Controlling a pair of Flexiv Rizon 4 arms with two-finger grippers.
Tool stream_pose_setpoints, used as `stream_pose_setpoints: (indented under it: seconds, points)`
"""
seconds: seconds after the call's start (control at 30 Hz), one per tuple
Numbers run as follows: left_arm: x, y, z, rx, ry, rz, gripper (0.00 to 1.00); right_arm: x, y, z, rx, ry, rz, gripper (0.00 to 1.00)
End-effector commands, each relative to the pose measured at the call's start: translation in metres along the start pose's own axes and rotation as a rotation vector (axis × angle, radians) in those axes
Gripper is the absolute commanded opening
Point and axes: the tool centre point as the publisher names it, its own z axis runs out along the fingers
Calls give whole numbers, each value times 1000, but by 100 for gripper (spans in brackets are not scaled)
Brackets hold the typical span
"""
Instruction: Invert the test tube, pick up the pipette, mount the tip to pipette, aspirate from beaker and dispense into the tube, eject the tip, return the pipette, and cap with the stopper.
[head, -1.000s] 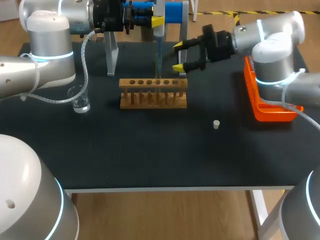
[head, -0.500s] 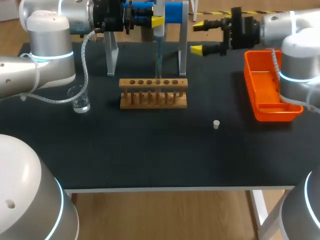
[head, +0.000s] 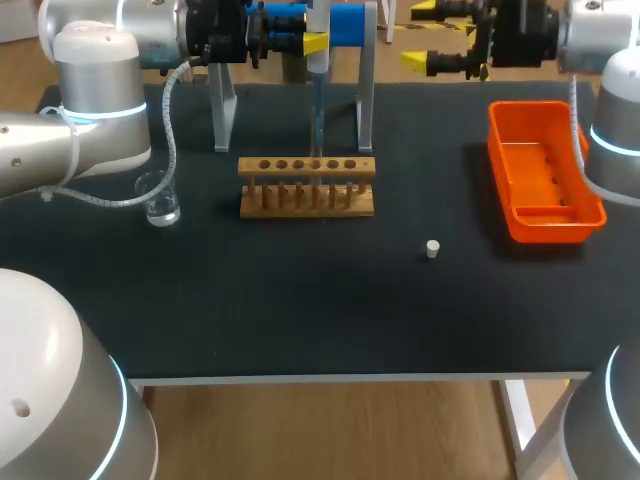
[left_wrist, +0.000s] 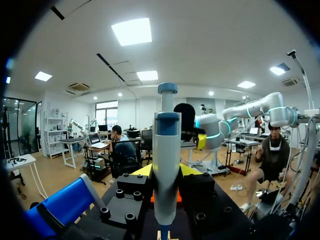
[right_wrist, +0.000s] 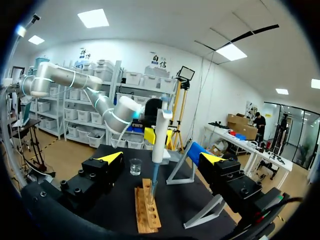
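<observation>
My left gripper (head: 305, 42) is shut on the pipette (head: 318, 60), a grey-white barrel with a blue top, and holds it upright over the wooden tube rack (head: 307, 186). Its long tip reaches down to a middle hole of the rack, where the tube is hard to make out. In the left wrist view the pipette (left_wrist: 166, 170) stands between my left gripper's (left_wrist: 166, 174) fingers. My right gripper (head: 440, 36) hangs open and empty at the back right, away from the rack. From the right wrist view, past my right gripper (right_wrist: 161, 159), the pipette (right_wrist: 159, 135) rises above the rack (right_wrist: 147, 210). The small white stopper (head: 432, 249) lies on the mat in front of the rack, to its right. A glass beaker (head: 160, 202) stands left of the rack.
An orange tray (head: 540, 215) sits at the table's right side. The pipette stand (head: 362, 70), metal legs with blue holders, stands behind the rack. The black table (head: 300, 300) extends toward the front edge.
My right gripper has drawn back from beside the rack, up and to the back right, staying open. The left arm and pipette have not moved.
</observation>
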Motion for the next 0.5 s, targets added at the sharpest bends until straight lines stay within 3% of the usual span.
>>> stream_pose_setpoints:
  seconds: [0.03,0.13,0.17,0.2,0.27,0.5]
  points:
    - [-1,0,0,0,0,0,0,4,23,-2,11,-23,-6,100]
    - [-1,0,0,0,0,0,0,4,35,0,-9,-24,-8,98]
    - [-1,0,0,0,0,0,0,3,38,0,-9,-25,-9,50]
    - [-1,0,0,0,0,0,0,3,43,1,-23,-24,-3,38]
    - [-1,0,0,0,0,0,0,2,51,3,-31,-18,0,0]
    - [-1,0,0,0,0,0,0,-1,70,14,-53,1,39,0]
